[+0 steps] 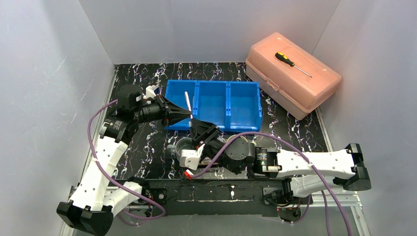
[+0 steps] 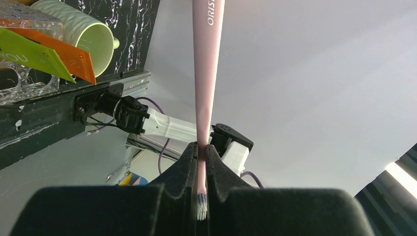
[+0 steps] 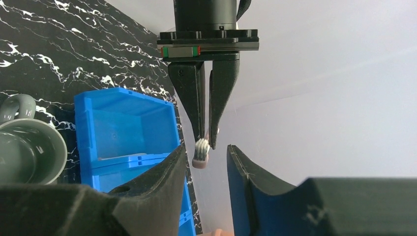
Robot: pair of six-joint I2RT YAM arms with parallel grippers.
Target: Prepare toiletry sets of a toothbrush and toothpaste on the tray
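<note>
Two grippers meet above near edge of blue bin (image 1: 214,103). Left gripper (image 3: 207,139) clamped on toothbrush (image 2: 207,73) close to bristle end; pinkish-white handle juts from fingertips over bin. Right gripper (image 3: 205,150) jaws apart, one either side of bristle head, not touching it. Grey mug (image 3: 27,152) upright on bench (image 1: 147,142), just beside bin. Orange tube (image 2: 66,54), green tube (image 2: 29,54) side by side at clear holder (image 2: 27,86); pale green mug (image 2: 96,39) just beside them.

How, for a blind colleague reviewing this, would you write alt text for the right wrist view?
The left gripper, hanging from above, pinches a toothbrush near its bristle head, seen between the right gripper's open fingers. A grey mug and blue bin are at left; black marbled table behind.
</note>
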